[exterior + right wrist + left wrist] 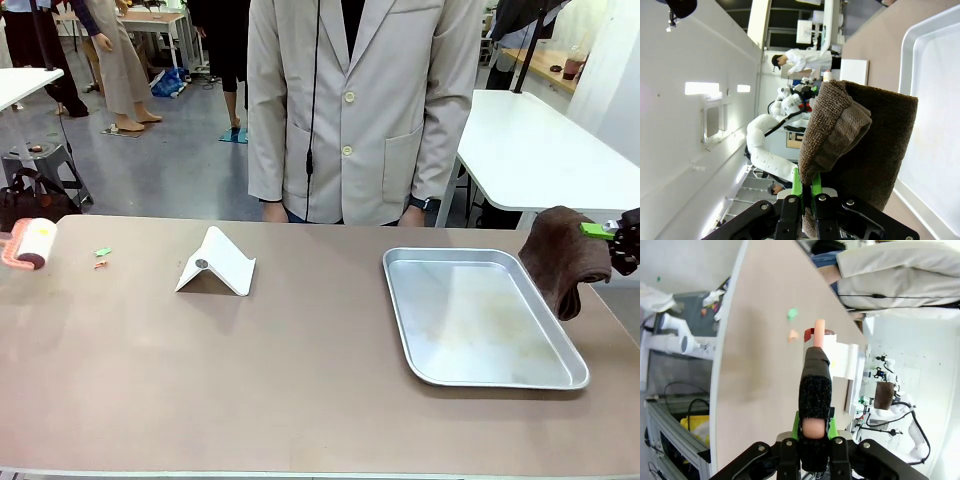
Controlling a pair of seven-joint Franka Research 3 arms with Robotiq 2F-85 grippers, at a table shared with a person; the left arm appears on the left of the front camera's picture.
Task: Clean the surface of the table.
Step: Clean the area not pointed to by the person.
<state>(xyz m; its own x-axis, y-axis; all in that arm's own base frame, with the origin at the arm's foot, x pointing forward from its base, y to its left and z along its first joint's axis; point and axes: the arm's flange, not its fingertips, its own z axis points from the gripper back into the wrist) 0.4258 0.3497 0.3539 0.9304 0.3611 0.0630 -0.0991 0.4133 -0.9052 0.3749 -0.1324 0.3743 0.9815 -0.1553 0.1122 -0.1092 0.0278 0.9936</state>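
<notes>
The taupe-brown table [300, 370] spans the front view. My left gripper [813, 432] is shut on the black-padded handle of a lint roller [816, 365]. The roller's pink and white head [30, 243] hangs over the table's far left edge. A green scrap [103, 251] and an orange scrap [101, 265] lie just right of the roller head. My right gripper [612, 236] at the right edge is shut on a folded brown cloth [562, 256], which hangs beside the tray. In the right wrist view the cloth [860, 135] droops from the gripper [806, 187].
A shiny metal tray [400, 300] lies right of centre with nothing in it. A white folded card [215, 263] stands left of centre. A person in a beige jacket [350, 100] stands at the far edge, hands down. The near edge of the table is bare.
</notes>
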